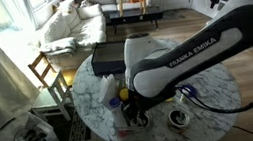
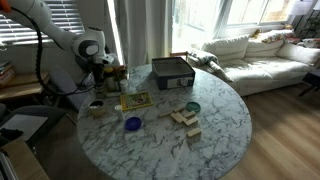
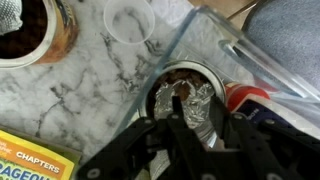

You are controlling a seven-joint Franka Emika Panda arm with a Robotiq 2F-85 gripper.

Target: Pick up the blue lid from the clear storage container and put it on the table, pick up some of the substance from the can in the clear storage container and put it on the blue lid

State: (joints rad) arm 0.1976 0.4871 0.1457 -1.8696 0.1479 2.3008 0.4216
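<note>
The blue lid point(image 2: 133, 124) lies flat on the white marble table point(image 2: 220, 125), apart from the arm. In the wrist view the can point(image 3: 165, 82) stands inside the clear storage container point(image 3: 215, 35). It is filled with a crinkled silvery substance point(image 3: 203, 100) with a brown patch at the far rim. My gripper point(image 3: 197, 107) reaches down into the can, its fingers partly closed with the substance between them. In both exterior views the gripper point(image 2: 100, 68) point(image 1: 132, 108) hangs low at the table's edge on the robot's side.
A dark tin point(image 3: 30, 30) point(image 2: 97, 108) with brown contents and a small clear cup point(image 3: 128, 20) stand just outside the container. A yellow book point(image 3: 30, 160) point(image 2: 135, 100) lies beside it. A black box point(image 2: 172, 72) and wooden blocks point(image 2: 185, 118) sit further out. A red item point(image 3: 250, 97) lies in the container.
</note>
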